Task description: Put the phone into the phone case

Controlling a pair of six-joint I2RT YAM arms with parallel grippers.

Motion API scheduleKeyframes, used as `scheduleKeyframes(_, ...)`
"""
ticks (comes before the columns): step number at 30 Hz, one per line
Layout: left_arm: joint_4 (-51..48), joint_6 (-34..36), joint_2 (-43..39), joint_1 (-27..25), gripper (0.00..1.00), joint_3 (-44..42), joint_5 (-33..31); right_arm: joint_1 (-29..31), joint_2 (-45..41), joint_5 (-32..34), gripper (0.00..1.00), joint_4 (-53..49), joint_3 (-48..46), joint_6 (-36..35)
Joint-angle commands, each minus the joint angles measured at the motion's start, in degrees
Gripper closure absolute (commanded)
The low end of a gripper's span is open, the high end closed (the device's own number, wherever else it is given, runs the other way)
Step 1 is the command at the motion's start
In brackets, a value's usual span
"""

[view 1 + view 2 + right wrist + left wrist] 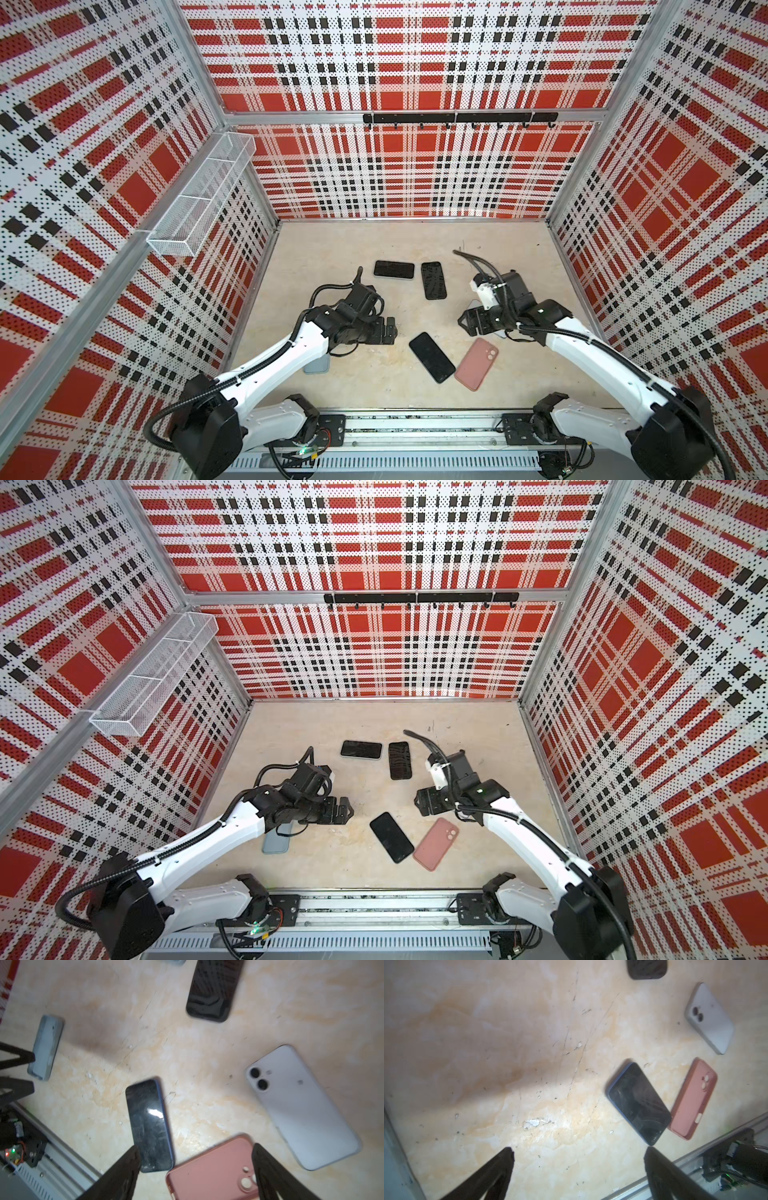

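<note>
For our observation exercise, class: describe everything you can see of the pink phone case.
The pink phone case looks matte, with rounded corners, a raised camera cut-out holding two pale rings, and a pale side slot. It lies flat, back up, on the table, beside a dark-screened phone. Nothing grips it.

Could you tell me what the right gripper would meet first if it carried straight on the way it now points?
The right gripper would most likely meet the pink phone case, seen just ahead between its open jaws; depth is unclear.
</note>
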Motion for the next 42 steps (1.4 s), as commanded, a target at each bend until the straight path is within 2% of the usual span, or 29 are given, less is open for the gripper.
scheduleKeyframes(1, -2.5, -5.1, -4.5, -0.4, 0.01, -3.1, -5.8, 6.2, 2.4, 1.3, 0.12, 5.2, -1.4, 4.3)
scheduleKeyframes(6, -2.5, -8.7, -13.8, -0.3, 0.01, -7.5, -7.3, 14.9, 10.0, 5.4, 0.05, 6.0, 0.5, 7.9)
scheduleKeyframes(10, -1.7, -9.7, -19.1, 0.6, 0.01, -10.1, -6.5, 19.1, 16.9, 7.9, 0.01, 6.2, 2.3, 10.1)
scheduleKeyframes(20, -2.7, -8.8, -23.5, 4.5, 0.01, -12.4, -2.5, 22.1, 25.4, 9.1, 0.03, 5.4, 6.6, 11.1)
scheduleKeyframes(28, -2.4, -8.6, -23.2, 5.3, 0.01, -12.1, -1.6, 25.0, 27.8, 10.0, 0.07, 4.6, 7.2, 13.7)
scheduleKeyframes(36, -1.9, -8.4, -21.6, 5.5, 0.01, -11.9, -0.3, 26.6, 25.6, 11.0, 0.07, 4.6, 3.6, 16.1)
scheduleKeyframes(42, -0.5, -8.4, -19.9, 6.5, 0.01, -12.1, 1.5, 27.9, 25.7, 11.2, 0.13, 5.0, 2.1, 16.5)
